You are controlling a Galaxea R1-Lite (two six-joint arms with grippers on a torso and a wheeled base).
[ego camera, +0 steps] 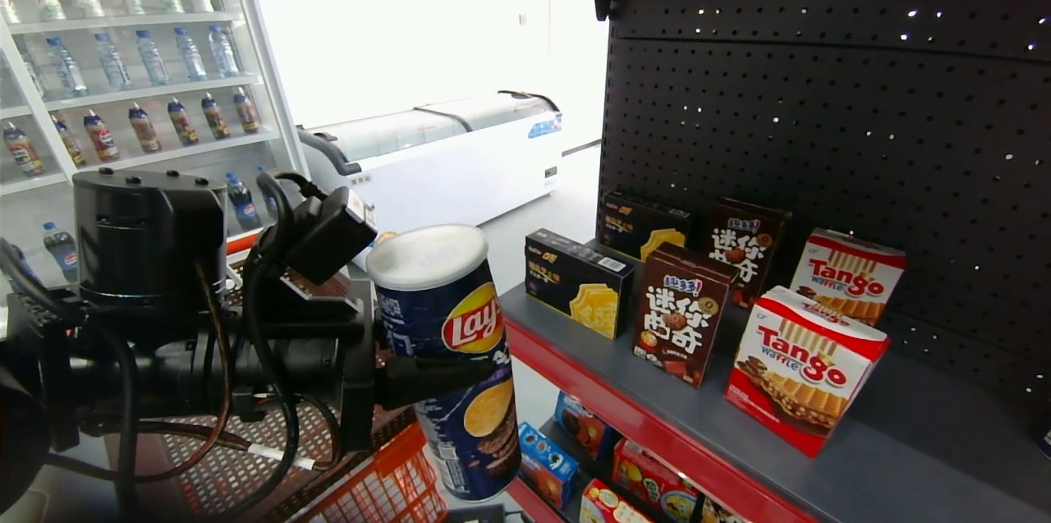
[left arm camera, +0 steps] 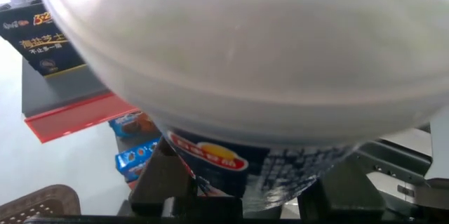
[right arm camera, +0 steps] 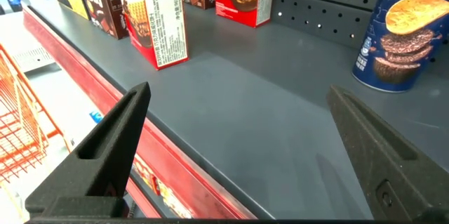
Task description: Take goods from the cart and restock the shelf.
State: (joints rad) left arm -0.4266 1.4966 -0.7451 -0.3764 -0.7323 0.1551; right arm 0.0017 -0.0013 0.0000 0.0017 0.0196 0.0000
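Canister of crisps [ego camera: 447, 309] in mid-transfer: the left tool [ego camera: 427, 382] is clamped around the tall blue can's middle and holds it upright, white lid on top, above the orange cart [ego camera: 386, 490] and just left of the shelf [ego camera: 903, 457]. Its base hangs below the shelf's red front edge. The carrying step looks to be in hand, with the placing not yet done. By this reading, the next move calls for lifting the can clear of the red edge, bringing it rightward over bare grey board, and setting it down upright without knocking the boxes.

The right tool [right arm camera: 235, 101] hangs over the open stretch of shelf with its fingers spread apart and nothing between them. A second blue can [right arm camera: 403, 34] already stands there, close to the pegboard [ego camera: 821, 96].

Packaging carries bold print. The held can wears a round red-and-yellow logo and pictured crisps. The black boxes [ego camera: 579, 281] at the left end show yellow wafers, the brown boxes [ego camera: 681, 322] bear large white characters, and the red-and-white boxes [ego camera: 800, 367] show red lettering over pictured wafers. From the right wrist view, a white panel of fine print runs down one red-and-white box's side, too small to make out.
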